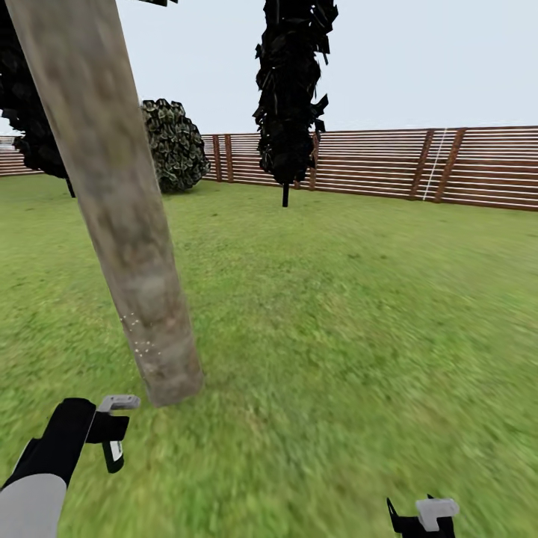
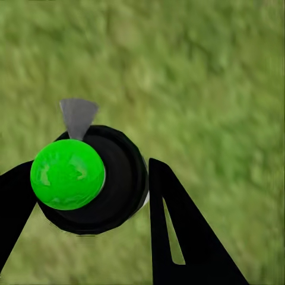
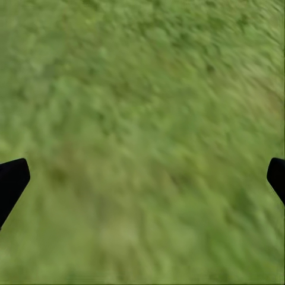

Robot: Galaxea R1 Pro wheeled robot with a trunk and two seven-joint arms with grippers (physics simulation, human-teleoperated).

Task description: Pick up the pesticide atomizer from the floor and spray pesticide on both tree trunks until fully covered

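Left gripper jaws closed on atomizer, lower left of frame, near speckled trunk. Right gripper jaws wide apart, empty, over grass.

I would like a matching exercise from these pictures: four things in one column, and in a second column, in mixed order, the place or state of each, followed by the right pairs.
Things
1. pesticide atomizer
2. tree trunk
3. right gripper
4. fence

Place or state
A. brown slats at the far edge of the lawn
B. open, nothing but grass between the fingers
C. between the fingers of the left gripper
D. leaning in the head view, with whitish speckles low on the bark

Pairs: 1-C, 2-D, 3-B, 4-A
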